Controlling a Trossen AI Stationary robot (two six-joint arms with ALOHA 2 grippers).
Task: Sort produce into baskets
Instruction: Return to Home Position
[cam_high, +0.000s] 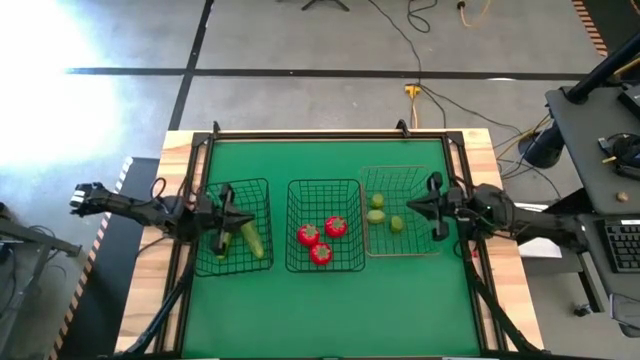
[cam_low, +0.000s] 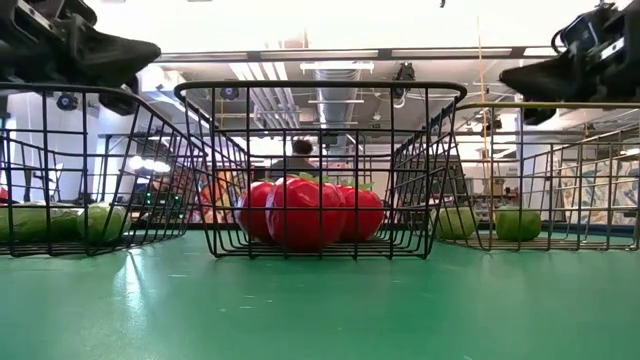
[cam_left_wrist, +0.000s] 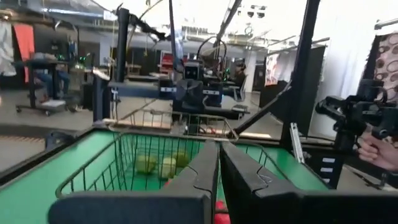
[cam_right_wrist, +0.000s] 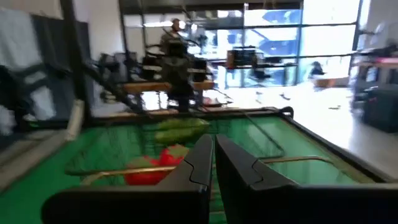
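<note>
No readable text, labels, brands or numbers in any view. Posters and signs in the room behind are too blurred to read.

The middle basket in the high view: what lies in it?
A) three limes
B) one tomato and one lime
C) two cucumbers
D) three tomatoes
D: three red tomatoes lie inside the middle basket, while the cucumbers are in the left basket and the limes are in the right basket.
</note>
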